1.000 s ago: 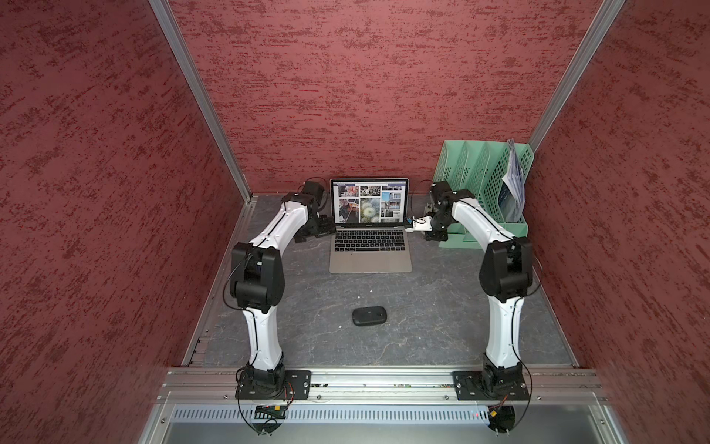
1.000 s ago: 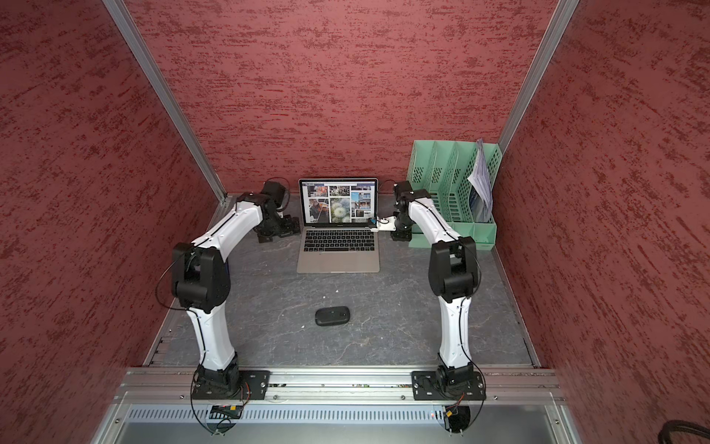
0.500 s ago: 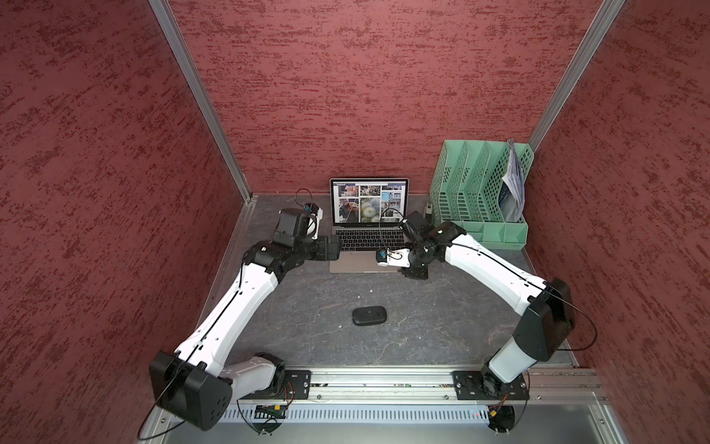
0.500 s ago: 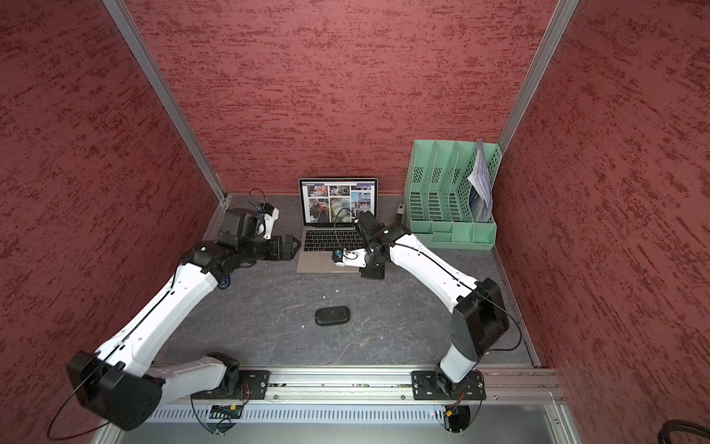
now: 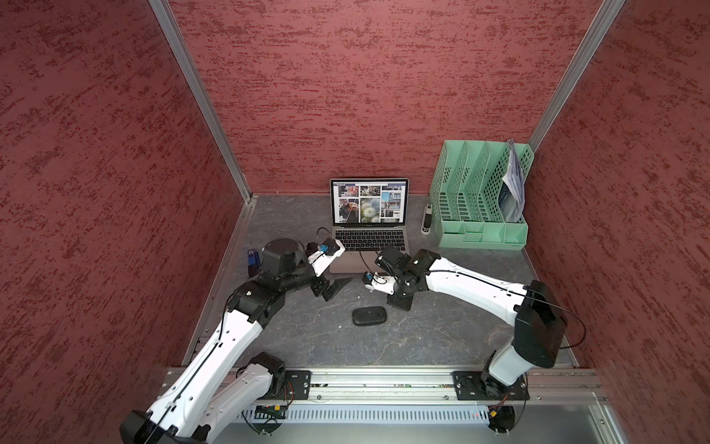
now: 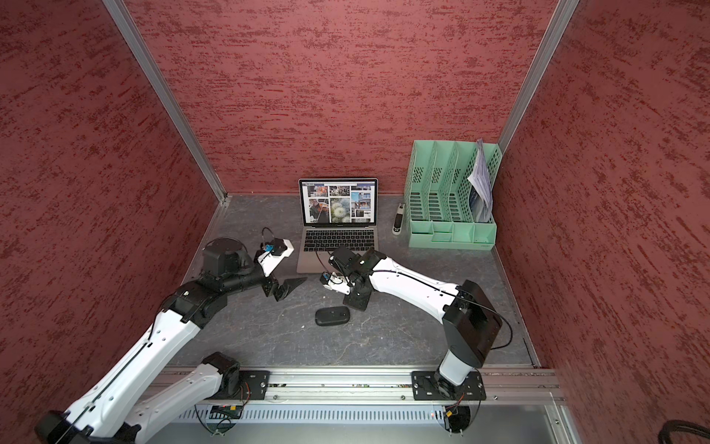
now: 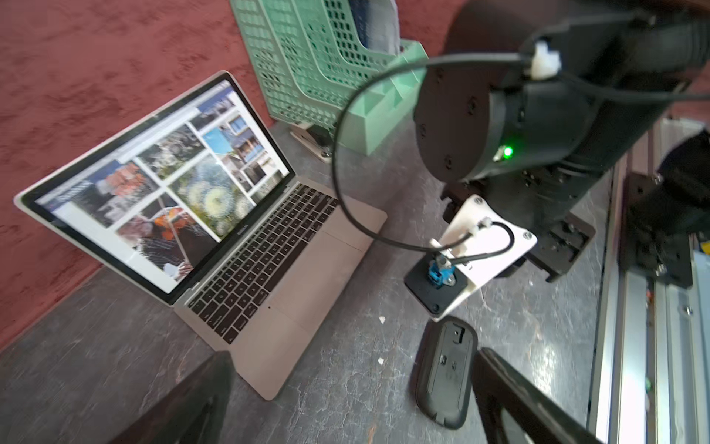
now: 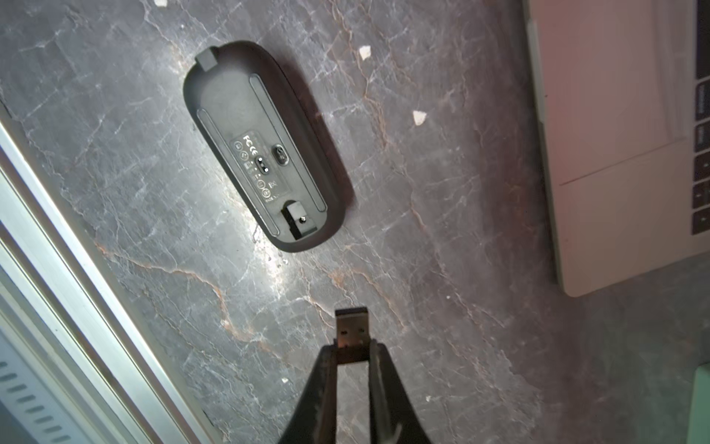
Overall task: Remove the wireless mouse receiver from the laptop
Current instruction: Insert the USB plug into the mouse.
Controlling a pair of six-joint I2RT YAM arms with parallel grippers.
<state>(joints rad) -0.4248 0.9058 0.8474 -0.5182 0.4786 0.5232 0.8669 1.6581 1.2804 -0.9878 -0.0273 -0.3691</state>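
Right hand: my right gripper (image 8: 352,357) is clamped on the tiny dark stub-shaped wireless mouse receiver (image 8: 350,326). Both black fingertips (image 8: 326,369) pinch its rear end, and the metal plug end sticks out past them.
Receiver position: it is not in the slim silver-grey laptop with black keys (image 5: 369,240). I hold it over bare table, apart from the laptop and the mouse. I cannot tell its height above the surface.
Right gripper position: in a top view it sits at 6 o'clock of the laptop's front edge, near the right front corner.
Left hand: my left gripper (image 7: 355,355) is released, the two dark fingers (image 7: 511,384) spread wide with nothing between them but table.
Left gripper position: in both top views it is at 7 o'clock of the laptop, near the left front corner and not touching it.
Laptop: the lid is up, the screen shows a grid of photos, and the large trackpad faces 6 o'clock.
Mouse: the flat black oval mouse (image 5: 369,316) lies at 6 o'clock of the laptop, underside up, with the label and a small open recess at one end showing. My right gripper is at its 2 o'clock and my left at its 10 o'clock.
Table: grey stone-patterned table surface (image 5: 422,338) with a few pale flecks.
Other items: a mint-green perforated plastic file organiser (image 5: 480,192) holding papers stands at 2 o'clock of the laptop. A blue-and-black stick-shaped gadget (image 5: 252,261) lies at 8 o'clock, beside my left arm.
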